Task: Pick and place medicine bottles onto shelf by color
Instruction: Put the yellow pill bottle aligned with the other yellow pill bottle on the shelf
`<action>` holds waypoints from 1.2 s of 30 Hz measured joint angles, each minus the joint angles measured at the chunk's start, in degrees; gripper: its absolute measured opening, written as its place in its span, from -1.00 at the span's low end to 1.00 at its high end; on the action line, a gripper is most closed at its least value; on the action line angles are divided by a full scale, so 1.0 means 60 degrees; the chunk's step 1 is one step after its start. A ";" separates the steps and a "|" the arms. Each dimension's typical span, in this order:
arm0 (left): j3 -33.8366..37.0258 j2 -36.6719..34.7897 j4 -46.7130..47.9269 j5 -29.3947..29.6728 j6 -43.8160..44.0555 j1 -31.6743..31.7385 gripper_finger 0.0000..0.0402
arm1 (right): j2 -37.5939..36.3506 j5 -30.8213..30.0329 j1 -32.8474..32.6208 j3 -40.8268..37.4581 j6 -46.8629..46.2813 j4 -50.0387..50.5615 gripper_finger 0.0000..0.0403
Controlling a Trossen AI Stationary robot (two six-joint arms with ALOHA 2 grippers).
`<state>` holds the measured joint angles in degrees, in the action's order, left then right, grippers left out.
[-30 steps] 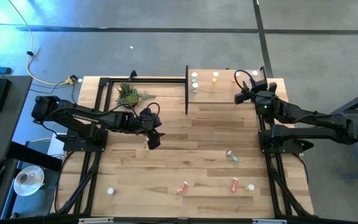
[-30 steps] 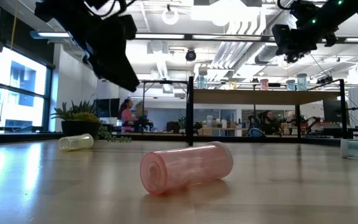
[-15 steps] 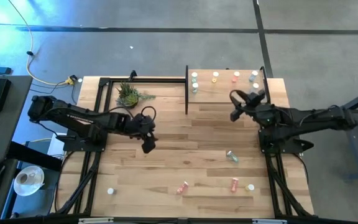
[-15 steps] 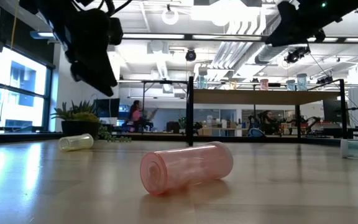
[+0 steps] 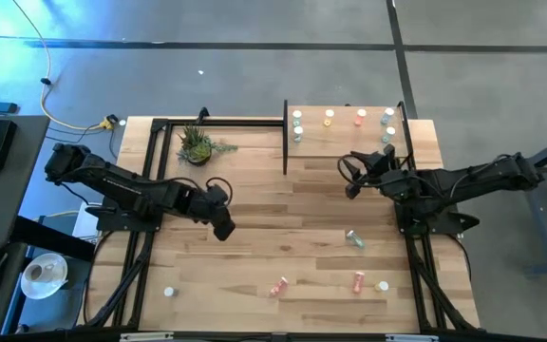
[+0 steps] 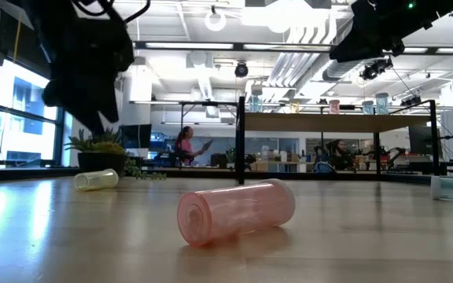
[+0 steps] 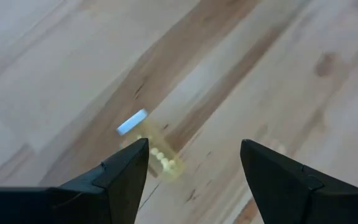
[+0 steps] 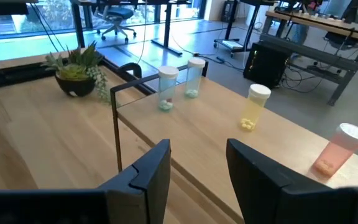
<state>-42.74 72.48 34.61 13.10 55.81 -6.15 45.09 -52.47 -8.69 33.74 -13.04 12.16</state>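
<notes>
1. Currently the left gripper (image 5: 222,228) hangs over the middle-left part of the tabletop (image 5: 283,214), and its two fingers (image 7: 126,177) stand wide apart with nothing between them.
2. Just below these fingers, in the left wrist view, a yellow medicine bottle (image 7: 151,144) lies on its side on the planks, with its white cap pointing away from the gripper.
3. The right gripper (image 5: 349,180) is above the tabletop, near the front edge of the shelf (image 5: 345,142); its fingers (image 8: 148,174) are partly apart and they hold nothing.
4. On the shelf, along its far edge, bottles stand upright: two whitish ones (image 8: 178,84) at the left corner, then a yellow one (image 8: 254,107), then an orange-red one (image 8: 337,148). The high view shows also teal ones (image 5: 388,120) at the right end.
5. On the tabletop, a teal bottle (image 5: 354,238) lies right of the middle.
6. Two orange-red bottles (image 5: 279,286) (image 5: 358,281) lie near the front edge, and a white cap or bottle (image 5: 383,285) is just beside the second.
7. Another white one (image 5: 169,292) stands near the front-left corner.
8. A small potted plant (image 5: 198,144) stands at the far-left part.
</notes>
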 joint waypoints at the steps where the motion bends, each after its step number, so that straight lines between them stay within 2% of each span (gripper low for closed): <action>1: 0.0000 0.0064 0.0116 0.0089 0.0348 -0.0021 0.21 | 0.0005 -0.0001 0.0000 0.0000 0.0000 0.0000 -0.27; 5: 0.0003 0.0376 0.0268 0.0171 0.1288 -0.0081 0.21 | 0.0034 -0.0004 0.0000 0.0000 0.0005 0.0015 -0.27; 12: 0.0004 0.1126 0.0148 0.0123 0.1893 -0.0138 0.21 | 0.0042 -0.0004 0.0000 0.0000 0.0004 0.0248 -0.27; 30: -0.0033 0.3183 -0.0400 0.0058 0.2165 -0.0135 0.21 | 0.0049 -0.0006 0.0000 0.0000 -0.0015 0.0294 -0.27; 36: -0.0026 0.3245 -0.0334 0.0058 0.1867 -0.0135 0.03 | 0.0049 -0.0004 0.0000 0.0000 -0.0073 0.0156 -0.27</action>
<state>-42.89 91.95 32.61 13.45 67.01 -6.96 45.39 -52.49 -8.69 33.74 -13.47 13.10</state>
